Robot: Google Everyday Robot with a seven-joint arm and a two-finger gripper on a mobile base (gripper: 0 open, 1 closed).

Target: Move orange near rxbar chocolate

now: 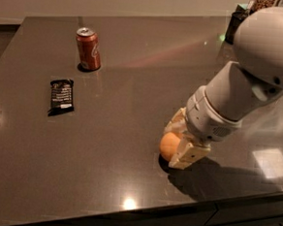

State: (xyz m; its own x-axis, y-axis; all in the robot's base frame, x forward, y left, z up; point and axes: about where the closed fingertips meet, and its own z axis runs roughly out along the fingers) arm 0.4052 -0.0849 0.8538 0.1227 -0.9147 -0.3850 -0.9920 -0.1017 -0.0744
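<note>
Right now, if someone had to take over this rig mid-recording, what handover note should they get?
Hand: low over the table near its front right edge, right at the orange; a firm grip cannot be confirmed.
Orange: on the table, not lifted, far from the bar.
rxbar chocolate: lying flat on the left side, just in front of the upright soda can.
Done: the hand is at the orange.
Left: confirm the grasp, lift, carry the orange left across the table, and set it down beside the bar, not the can.
</note>
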